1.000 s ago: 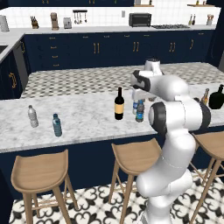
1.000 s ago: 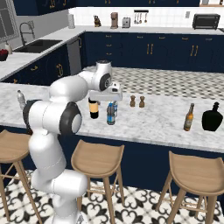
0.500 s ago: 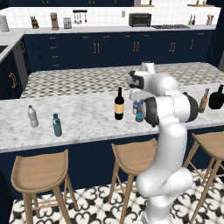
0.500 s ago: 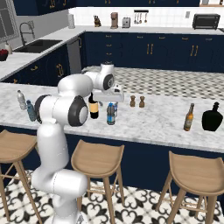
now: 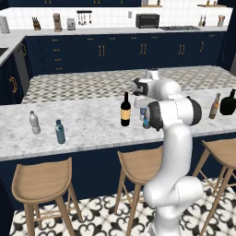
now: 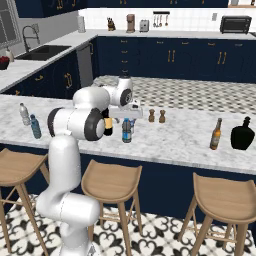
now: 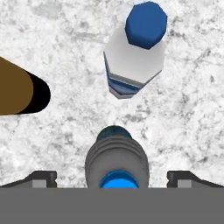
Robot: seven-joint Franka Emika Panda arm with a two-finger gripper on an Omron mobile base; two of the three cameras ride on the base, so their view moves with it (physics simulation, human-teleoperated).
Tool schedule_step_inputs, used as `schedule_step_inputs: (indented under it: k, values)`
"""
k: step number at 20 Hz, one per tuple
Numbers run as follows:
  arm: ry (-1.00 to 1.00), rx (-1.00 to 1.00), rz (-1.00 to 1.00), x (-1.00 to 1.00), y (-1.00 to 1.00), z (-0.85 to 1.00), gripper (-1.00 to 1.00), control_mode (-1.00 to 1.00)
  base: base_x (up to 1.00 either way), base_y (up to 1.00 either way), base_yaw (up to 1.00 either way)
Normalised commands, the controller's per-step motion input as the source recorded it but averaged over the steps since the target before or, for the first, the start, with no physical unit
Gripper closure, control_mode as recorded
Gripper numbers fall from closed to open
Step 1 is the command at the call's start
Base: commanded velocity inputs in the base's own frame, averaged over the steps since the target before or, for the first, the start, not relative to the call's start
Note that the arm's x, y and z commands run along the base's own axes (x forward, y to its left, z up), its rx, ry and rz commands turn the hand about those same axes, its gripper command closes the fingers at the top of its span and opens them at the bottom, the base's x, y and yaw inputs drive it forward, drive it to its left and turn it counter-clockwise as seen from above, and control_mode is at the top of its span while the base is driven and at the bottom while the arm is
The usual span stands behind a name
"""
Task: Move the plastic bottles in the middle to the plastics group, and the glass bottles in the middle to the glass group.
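In the hand view I look straight down on the dark grey-tinted bottle with its blue cap. It stands between the two spread fingertips of my open gripper, which hangs above it. Just beyond stands the whitish bottle, with a blue label and blue cap. The wine bottle is to the left. From the base, my gripper hovers over the two small bottles beside the wine bottle. The plastics group, clear and teal, stands far left. The amber bottle and black jug stand far right.
Salt and pepper shakers stand behind the middle bottles on the marble counter. Wooden stools line the counter's near side. A second counter and kitchen cabinets lie beyond.
The hand has edged a little forward and down over the middle bottles and the elbow has swung slightly. The bottles have not moved.
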Motion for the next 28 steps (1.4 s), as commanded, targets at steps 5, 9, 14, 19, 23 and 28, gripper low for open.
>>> schedule_step_inputs:
  k: [5, 9, 14, 19, 23, 28]
  values:
    - [0.00, 0.02, 0.03, 0.16, -0.01, -0.17, -1.00, -1.00, 0.00, 0.00, 0.00]
    - [0.00, 0.00, 0.02, -0.01, 0.00, -0.19, -1.00, -1.00, 0.00, 0.00, 0.00]
    - [0.00, 0.00, 0.00, 0.00, 0.00, -0.19, 1.00, -1.00, 0.00, 0.00, 0.00]
    - [0.00, 0.00, 0.00, -0.12, 0.00, -0.10, 1.00, -1.00, 0.00, 0.00, 0.00]
    - [0.00, 0.00, 0.00, -0.26, 0.01, 0.03, 1.00, -1.00, 0.00, 0.00, 0.00]
    - [-0.04, 0.05, 0.00, -0.53, 0.16, 0.42, 1.00, -1.00, 0.00, 0.00, 0.00]
